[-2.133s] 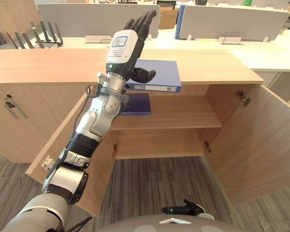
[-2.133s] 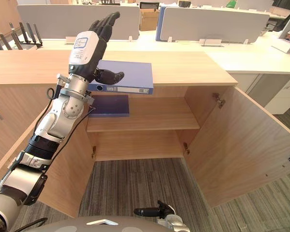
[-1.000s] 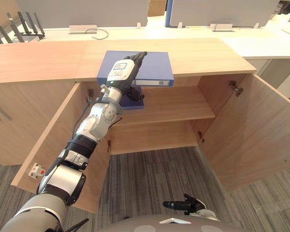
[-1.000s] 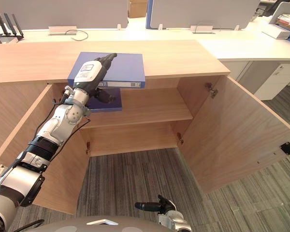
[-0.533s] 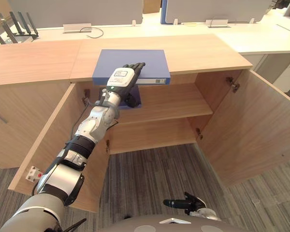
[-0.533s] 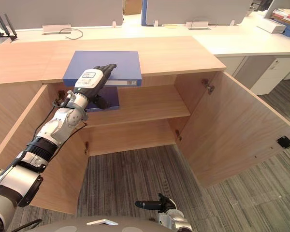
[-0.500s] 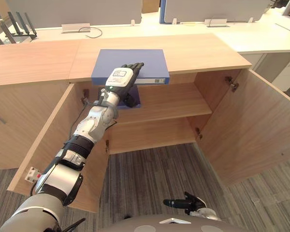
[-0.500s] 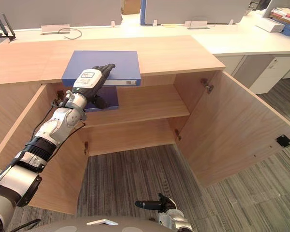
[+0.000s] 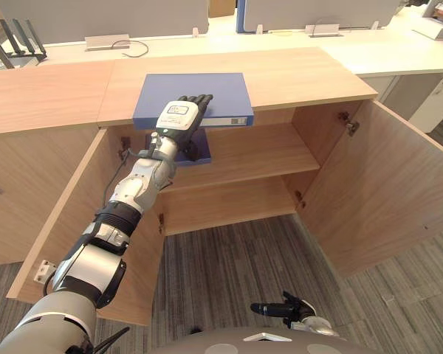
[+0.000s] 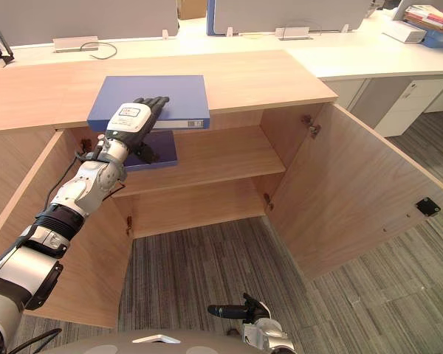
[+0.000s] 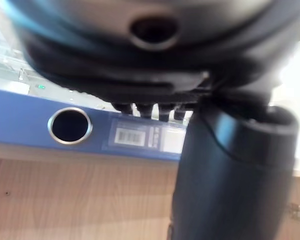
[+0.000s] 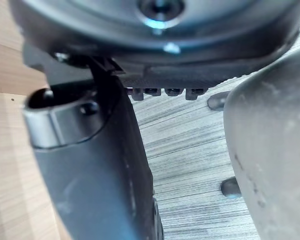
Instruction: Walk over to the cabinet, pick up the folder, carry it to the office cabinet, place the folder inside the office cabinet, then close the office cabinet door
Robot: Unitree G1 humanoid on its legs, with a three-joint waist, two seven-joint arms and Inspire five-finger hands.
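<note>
Cabinet stands with both doors swung wide. On the counter above its left half lies the blue folder, spine at the near edge, not yet lifted. Left hand rests on it, fingers flat over the cover, thumb spread below the spine, no squeeze as I judge. Right hand hangs low, relaxed. Walking looks done; lifting, shelving and door closing remain.

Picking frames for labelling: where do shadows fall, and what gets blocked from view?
Left eye view: the folder is evenly lit, no glare; the cabinet interior beneath sits in shade. Left wrist view: the left hand blocks the folder's top; its spine shows past the fingers. Right wrist view: the right hand blocks much of the floor.
</note>
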